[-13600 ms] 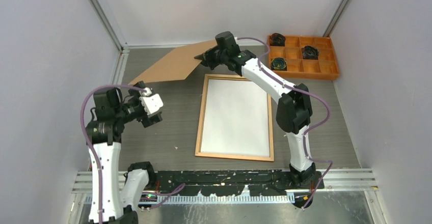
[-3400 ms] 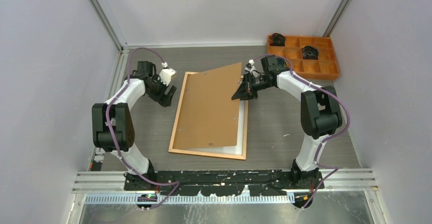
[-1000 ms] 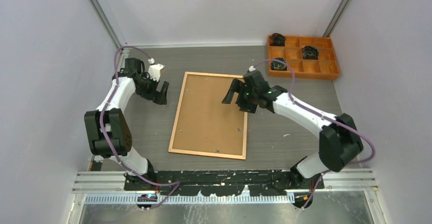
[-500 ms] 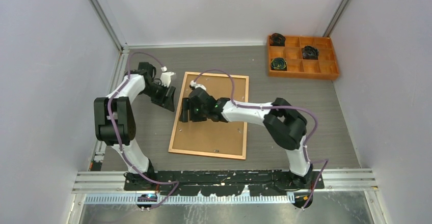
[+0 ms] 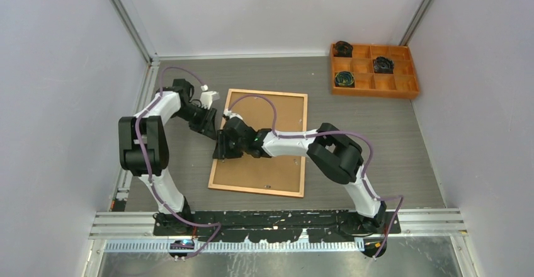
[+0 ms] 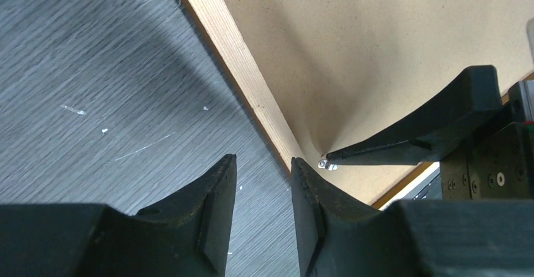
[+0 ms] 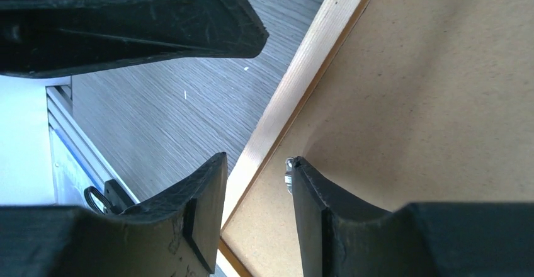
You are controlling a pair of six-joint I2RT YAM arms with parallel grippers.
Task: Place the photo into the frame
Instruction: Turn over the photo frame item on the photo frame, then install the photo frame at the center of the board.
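Brown backing board (image 5: 291, 110) fills the frame (image 5: 255, 191), which lies flat in the middle of the desk (image 5: 378, 138).
The left gripper (image 6: 262, 163) and the right gripper (image 7: 257, 160) are low at the frame's left side, close together. Each gripper has its fingers a little apart and holds nothing. One right finger is over the desk, the other is on the board by a small metal clip (image 7: 289, 170). The photo is hidden from view.

photo: hidden under backing board (image 5: 267, 167) | frame (image 5: 255, 191) pane: hidden likewise | tray (image 5: 378, 93) contents: too small to tell
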